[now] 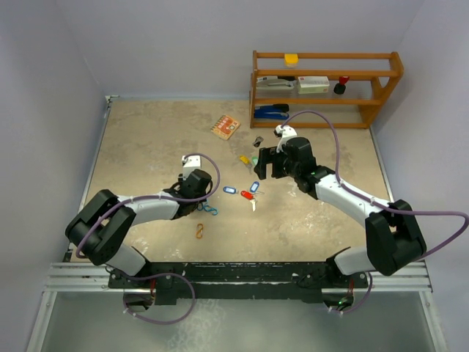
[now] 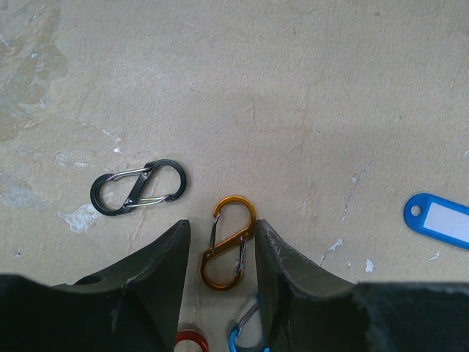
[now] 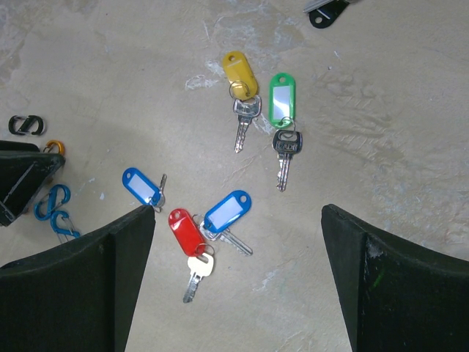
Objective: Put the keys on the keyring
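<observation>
Left wrist view. 1 orange carabiner (image 2: 231, 246), flat on the bench (image 2: 293, 88), lies between the half-parted fingers of the left tool (image 2: 220, 229). A gap shows on 1 side, so it is not yet clamped; likely the chosen keyring. 1 black carabiner (image 2: 138, 188) sits just left of it.

Right wrist view. 5 tagged keys (image 3: 187, 233) lie loose, right of the orange carabiner. The right tool (image 3: 238, 213) is spread wide above them, empty, seemingly poised to pick.

Top view. The keys lie between both tools, right of the orange carabiner's spot.

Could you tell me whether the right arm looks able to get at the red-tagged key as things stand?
Probably yes: the right hand hangs open above the red-tagged key, and nothing covers it. The blue-tagged key close beside it could get caught in the same grasp.
</observation>
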Action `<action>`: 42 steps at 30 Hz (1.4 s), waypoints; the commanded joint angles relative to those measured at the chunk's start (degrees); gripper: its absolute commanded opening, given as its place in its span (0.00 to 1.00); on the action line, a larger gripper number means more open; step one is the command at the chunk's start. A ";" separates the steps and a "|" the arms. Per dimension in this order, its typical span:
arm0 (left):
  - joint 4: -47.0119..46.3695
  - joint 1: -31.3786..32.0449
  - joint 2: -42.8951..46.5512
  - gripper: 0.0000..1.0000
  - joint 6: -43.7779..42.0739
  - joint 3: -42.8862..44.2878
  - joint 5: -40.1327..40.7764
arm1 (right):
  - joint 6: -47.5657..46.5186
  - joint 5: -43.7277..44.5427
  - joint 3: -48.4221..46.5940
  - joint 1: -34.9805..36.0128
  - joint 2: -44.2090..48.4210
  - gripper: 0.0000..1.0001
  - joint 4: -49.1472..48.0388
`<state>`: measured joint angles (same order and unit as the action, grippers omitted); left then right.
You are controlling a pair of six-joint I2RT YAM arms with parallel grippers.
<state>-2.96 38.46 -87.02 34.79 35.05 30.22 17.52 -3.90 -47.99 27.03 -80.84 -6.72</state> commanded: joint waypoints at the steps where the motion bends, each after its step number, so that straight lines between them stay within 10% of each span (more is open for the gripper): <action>1: -0.16 0.47 -0.78 0.36 -0.33 0.72 -2.11 | -0.37 1.00 -0.95 0.40 1.56 0.98 -0.78; 36: 3.57 0.47 0.82 0.32 1.67 0.55 -5.43 | -0.55 1.00 -0.80 0.39 1.65 0.98 -0.75; 42: 3.49 0.57 0.52 0.15 1.95 0.28 -5.52 | -0.51 1.00 -0.70 0.38 1.72 0.98 -0.75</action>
<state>-2.22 38.46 -86.59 35.40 35.24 27.24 17.52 -3.92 -47.99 27.03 -80.84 -6.72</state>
